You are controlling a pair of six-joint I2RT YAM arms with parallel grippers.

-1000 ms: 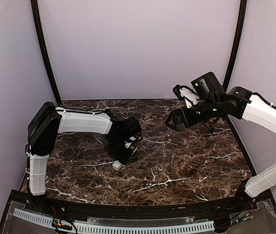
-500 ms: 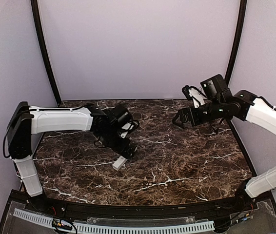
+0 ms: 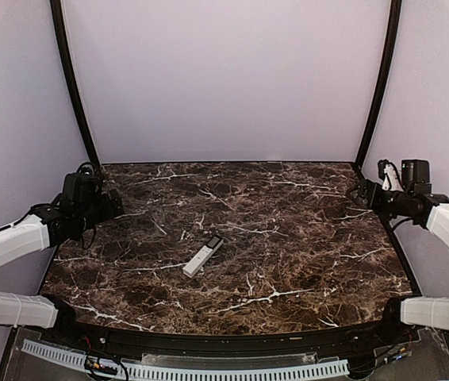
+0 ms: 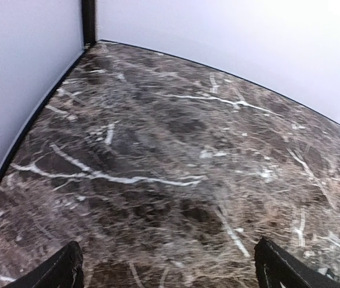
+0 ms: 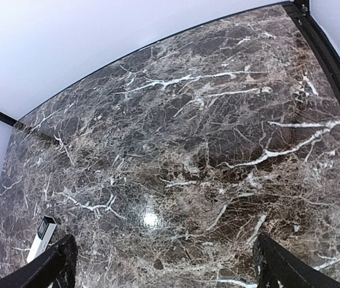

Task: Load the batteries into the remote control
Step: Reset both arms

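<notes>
The remote control [image 3: 203,256] lies alone near the middle of the counter [image 3: 304,262]. In the top view its long axis runs from lower left to upper right, with the black end at the upper right. The left gripper [image 4: 167,252] hangs at the frame's left edge, jaws spread wide on nothing. The right gripper [image 5: 164,240] sits at the right edge, equally wide and empty. The remote lies down and to the right of the left gripper, down and to the left of the right one — the left looks nearer. No batteries show in any view, so I cannot tell whether they are loaded.
</notes>
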